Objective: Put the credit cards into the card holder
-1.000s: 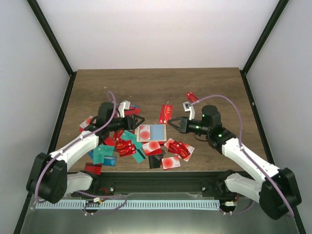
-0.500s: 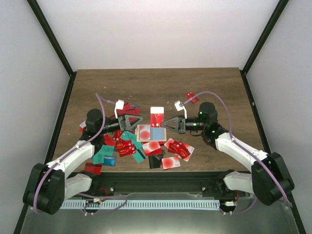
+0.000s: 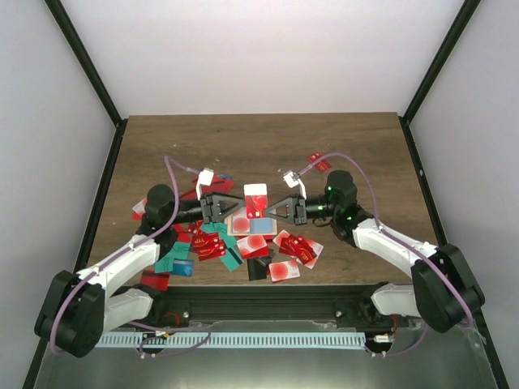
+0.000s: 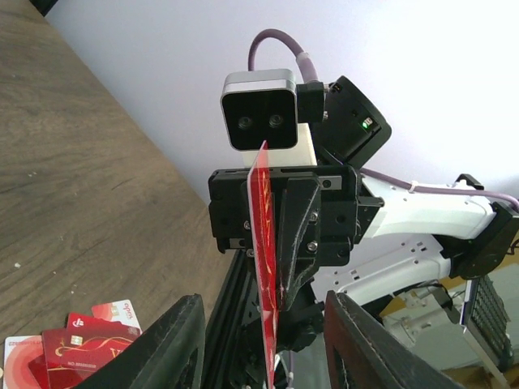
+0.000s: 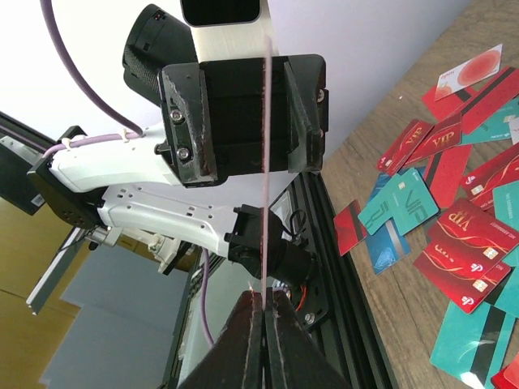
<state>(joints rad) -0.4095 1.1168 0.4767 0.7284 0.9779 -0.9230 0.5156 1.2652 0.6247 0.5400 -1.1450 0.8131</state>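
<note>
My right gripper [image 3: 272, 209] is shut on a white-and-red credit card [image 3: 255, 197] and holds it upright above the middle of the table. In the right wrist view the pinched fingertips [image 5: 264, 301] grip the card's edge [image 5: 265, 162]. My left gripper [image 3: 230, 207] faces it, open, with the card's far edge [image 4: 268, 267] between its spread fingers [image 4: 162, 348], not touching. The card holder [image 3: 258, 220] lies open on the table under both grippers, light blue inside, partly hidden. Several other cards [image 3: 211, 243] lie around it.
More red and white cards [image 3: 296, 247] lie to the right of the holder, and red and teal ones show in the right wrist view [image 5: 454, 211]. One red card [image 3: 318, 162] lies apart at the back right. A black rail [image 3: 259, 301] runs along the table's front edge.
Both grippers have moved toward each other over the holder. The right gripper has brought the upright card left, in between the open left fingers.
</note>
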